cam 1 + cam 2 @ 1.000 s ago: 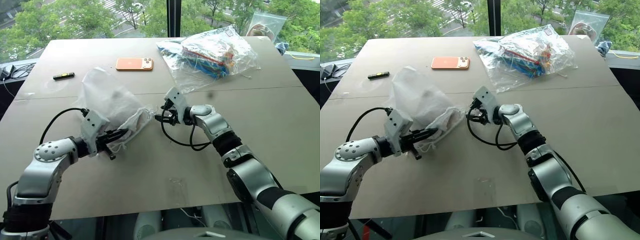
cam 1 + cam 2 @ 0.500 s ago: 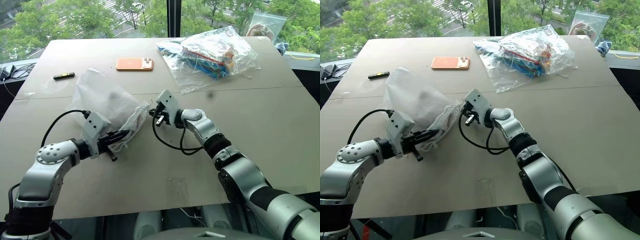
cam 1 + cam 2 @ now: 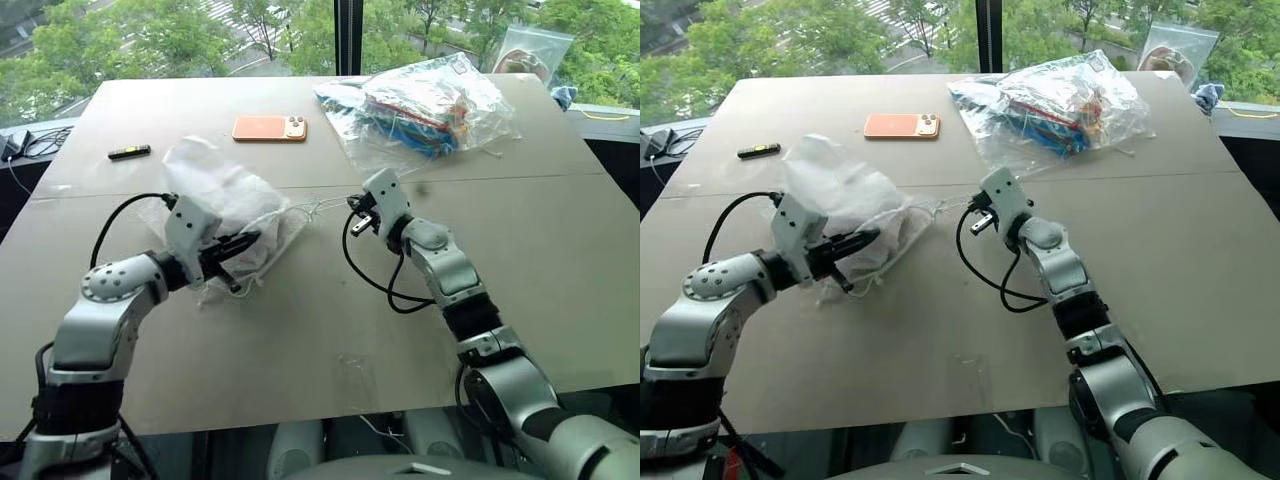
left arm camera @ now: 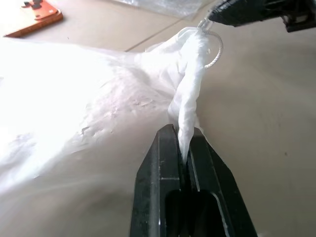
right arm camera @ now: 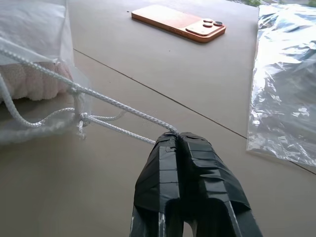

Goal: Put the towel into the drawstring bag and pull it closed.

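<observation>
The drawstring bag point(image 3: 222, 192), a translucent white pouch, lies left of the table's middle. The pale pink towel point(image 5: 40, 84) shows through its wall, inside it. My left gripper point(image 4: 183, 134) is shut on a fold of the bag's mouth, which is still wide. Two white cords point(image 5: 118, 111) run taut from that mouth to my right gripper point(image 5: 177, 136), which is shut on them a short way to the right of the bag point(image 3: 352, 206).
An orange phone point(image 3: 268, 127) lies behind the bag. A clear plastic bag of colourful items point(image 3: 430, 105) spreads over the back right. A small black object point(image 3: 128, 152) sits at the back left. Another plastic bag point(image 3: 530, 48) stands at the far right corner.
My right gripper shut on the cords at the bag's mouth and drew back to the right, pulling them taut. The left gripper rose a little with the mouth, which is still wide.
</observation>
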### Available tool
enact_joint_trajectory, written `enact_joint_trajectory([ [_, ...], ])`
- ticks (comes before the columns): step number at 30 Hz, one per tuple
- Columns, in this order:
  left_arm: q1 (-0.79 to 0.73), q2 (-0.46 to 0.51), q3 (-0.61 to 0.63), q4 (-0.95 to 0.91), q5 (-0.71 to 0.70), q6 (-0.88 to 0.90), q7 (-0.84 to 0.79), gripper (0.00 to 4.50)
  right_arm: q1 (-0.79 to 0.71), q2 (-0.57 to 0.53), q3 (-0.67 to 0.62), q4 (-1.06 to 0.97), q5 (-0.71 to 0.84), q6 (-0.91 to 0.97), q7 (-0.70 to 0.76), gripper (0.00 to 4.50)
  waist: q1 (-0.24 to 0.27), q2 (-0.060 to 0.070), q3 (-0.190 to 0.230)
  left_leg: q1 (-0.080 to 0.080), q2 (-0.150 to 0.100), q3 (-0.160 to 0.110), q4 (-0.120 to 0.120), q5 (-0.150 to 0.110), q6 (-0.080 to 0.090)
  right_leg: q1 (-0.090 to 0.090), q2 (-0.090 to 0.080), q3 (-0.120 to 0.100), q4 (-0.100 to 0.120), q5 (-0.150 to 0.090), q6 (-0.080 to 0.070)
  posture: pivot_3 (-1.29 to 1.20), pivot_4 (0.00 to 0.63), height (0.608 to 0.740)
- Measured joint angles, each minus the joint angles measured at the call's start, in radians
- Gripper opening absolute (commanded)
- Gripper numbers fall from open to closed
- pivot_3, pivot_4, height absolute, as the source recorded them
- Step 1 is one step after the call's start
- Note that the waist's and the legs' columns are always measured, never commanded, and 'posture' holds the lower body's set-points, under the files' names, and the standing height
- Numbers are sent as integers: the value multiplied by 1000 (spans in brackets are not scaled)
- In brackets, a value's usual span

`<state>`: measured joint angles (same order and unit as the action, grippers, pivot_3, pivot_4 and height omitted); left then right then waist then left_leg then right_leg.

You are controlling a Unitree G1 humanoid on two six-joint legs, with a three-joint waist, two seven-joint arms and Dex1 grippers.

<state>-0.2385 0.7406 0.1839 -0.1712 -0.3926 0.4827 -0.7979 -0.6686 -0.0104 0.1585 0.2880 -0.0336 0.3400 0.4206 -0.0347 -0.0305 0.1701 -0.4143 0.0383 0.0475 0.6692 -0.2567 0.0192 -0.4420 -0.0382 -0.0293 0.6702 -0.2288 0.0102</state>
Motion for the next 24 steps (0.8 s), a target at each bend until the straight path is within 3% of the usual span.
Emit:
enact_joint_trajectory([
  [6,-260,-32,-110,159,41,-51,-55,0,34,-17,0,-201,-7,135,-61,20,-1,0,0,0,-1,1,2,0,0,0,2,1,2,0,0,0,150,740],
  [11,-338,-32,-136,264,35,-40,-131,1522,34,-10,-2,-300,0,209,-98,0,-8,-1,0,0,0,1,2,0,0,-1,3,2,2,0,0,0,150,740],
  [12,-338,-34,-89,259,-30,59,-111,1946,38,-2,-1,-336,4,238,-105,0,-9,-1,0,-1,0,1,2,0,0,-3,3,3,3,0,0,0,150,740],
  [13,-332,-33,-35,253,-71,130,-83,1946,41,4,1,-357,7,251,-107,0,-10,-1,0,-2,1,1,2,0,0,-4,3,4,3,0,0,0,150,740],
  [19,-105,-54,245,54,-201,377,133,1946,55,8,2,-402,20,306,-124,0,-5,-1,-1,-1,0,0,2,0,0,-4,2,5,4,0,0,0,150,740],
  [24,211,-171,324,-282,-298,477,262,1946,58,7,9,-438,47,334,-120,0,0,-3,-2,0,-1,0,2,0,0,-3,-5,5,4,0,0,0,150,740],
])
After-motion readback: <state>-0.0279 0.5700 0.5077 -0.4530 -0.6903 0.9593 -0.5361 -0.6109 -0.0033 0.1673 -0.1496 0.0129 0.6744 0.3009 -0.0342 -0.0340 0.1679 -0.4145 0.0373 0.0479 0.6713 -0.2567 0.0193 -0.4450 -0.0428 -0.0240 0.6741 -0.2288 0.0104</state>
